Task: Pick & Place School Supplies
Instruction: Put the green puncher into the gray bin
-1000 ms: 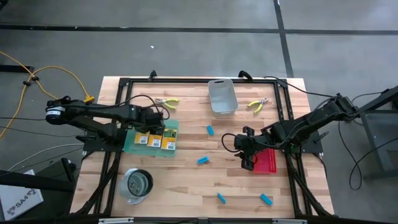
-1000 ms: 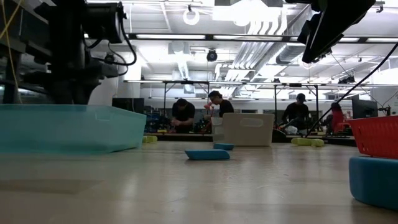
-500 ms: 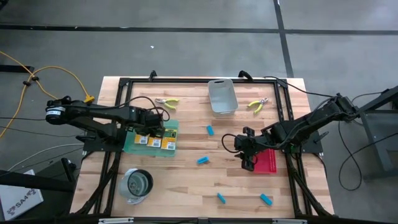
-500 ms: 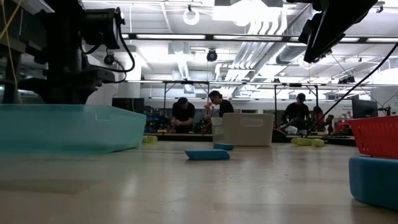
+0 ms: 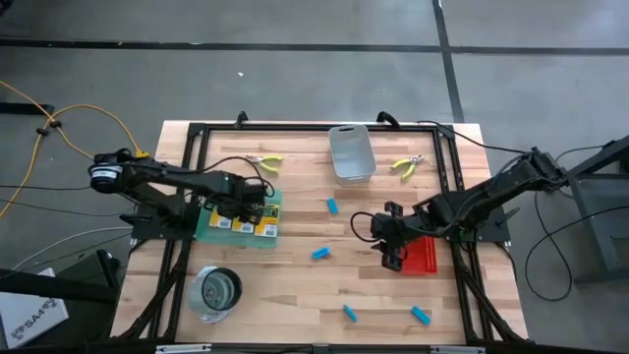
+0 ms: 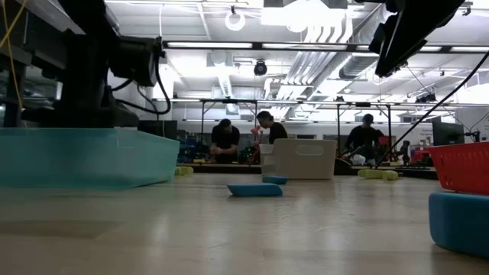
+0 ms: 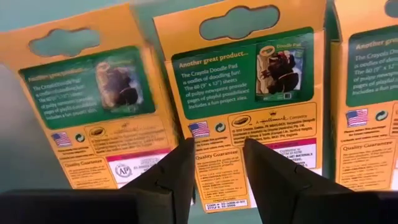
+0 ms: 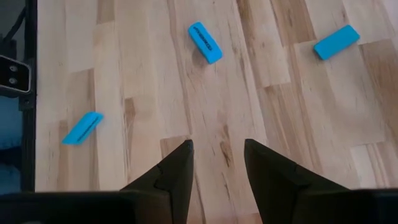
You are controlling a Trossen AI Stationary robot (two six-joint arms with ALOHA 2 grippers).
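Three yellow-and-green crayon boxes [image 5: 246,224] lie flat side by side in the green tray [image 5: 278,202]; they fill the left wrist view, middle box [image 7: 249,68]. My left gripper [image 5: 243,203] [image 7: 217,158] is open just above the middle box, fingers pointing down, touching nothing. My right gripper [image 5: 386,236] [image 8: 217,158] is open and empty over bare wood beside the red tray [image 5: 423,256]. Several light-blue blocks lie on the table, among them [image 5: 332,206], [image 5: 319,253], [image 5: 349,313]. Two yellow-green-handled pliers lie at the far side [image 5: 263,160], [image 5: 407,165].
A grey bin [image 5: 351,152] stands at the far middle. A round metal cup [image 5: 216,292] stands near the front left. A black frame runs along the table's edges [image 5: 295,128]. In the low view, people show in the room behind the table.
My left gripper has moved a little toward the table's near edge and down, over the crayon boxes, staying open. The boxes lie as before.
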